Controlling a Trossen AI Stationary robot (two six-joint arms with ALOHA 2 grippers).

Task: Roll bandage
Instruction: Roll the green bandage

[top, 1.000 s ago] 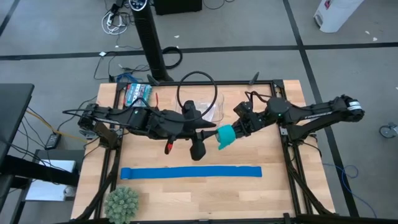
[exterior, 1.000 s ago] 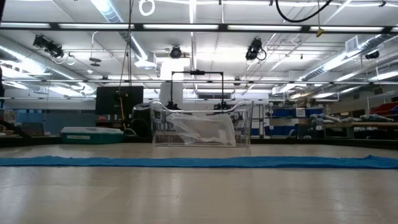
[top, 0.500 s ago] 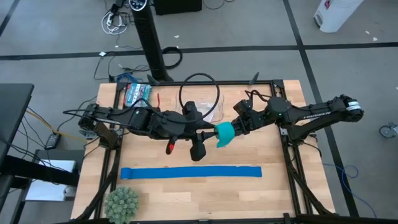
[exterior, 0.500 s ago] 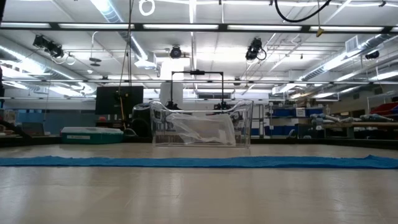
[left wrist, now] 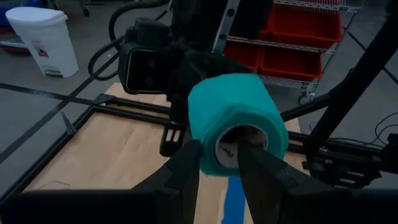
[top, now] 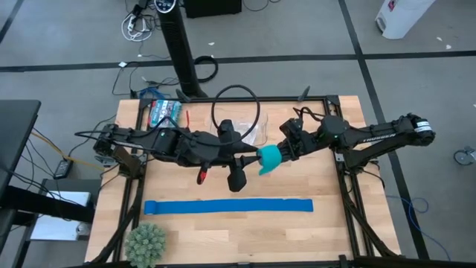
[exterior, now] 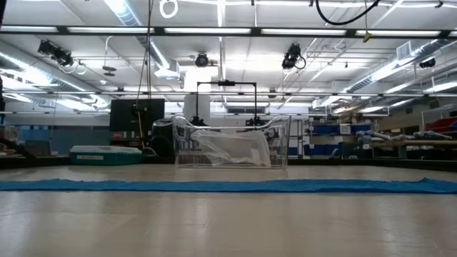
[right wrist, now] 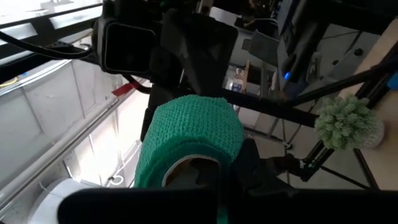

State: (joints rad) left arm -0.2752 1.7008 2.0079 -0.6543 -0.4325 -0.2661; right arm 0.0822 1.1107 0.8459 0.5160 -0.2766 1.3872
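The teal-green stretchy bandage (top: 269, 158) is now a small fat roll, held up in the air above the middle of the light wooden surface (top: 320, 186). It does not touch the surface. Both dark arms meet at it.

The left gripper (left wrist: 217, 155) comes in from the left. Its fingers (left wrist: 186, 163) are about a quarter open. One finger sits on the outside of the roll and the other pokes into the hole in the middle, so they pinch the wall of the roll. The right gripper (top: 286, 151) comes in from the right. Its fingers are closed tight and are pressed up against the other end of the roll. I think they hold it by the inside edge, but that part is hard to see.

Only a short loose tail hangs from the roll. So the rolling looks done, or almost done. What seems left is to set the roll down and let go.

A long royal-blue fabric strip (top: 228, 206) lies flat nearer the front edge, well apart from the roll. A clear plastic box (exterior: 230, 142) sits at the back. A fuzzy green ball (top: 145, 242) sits at the front left corner.
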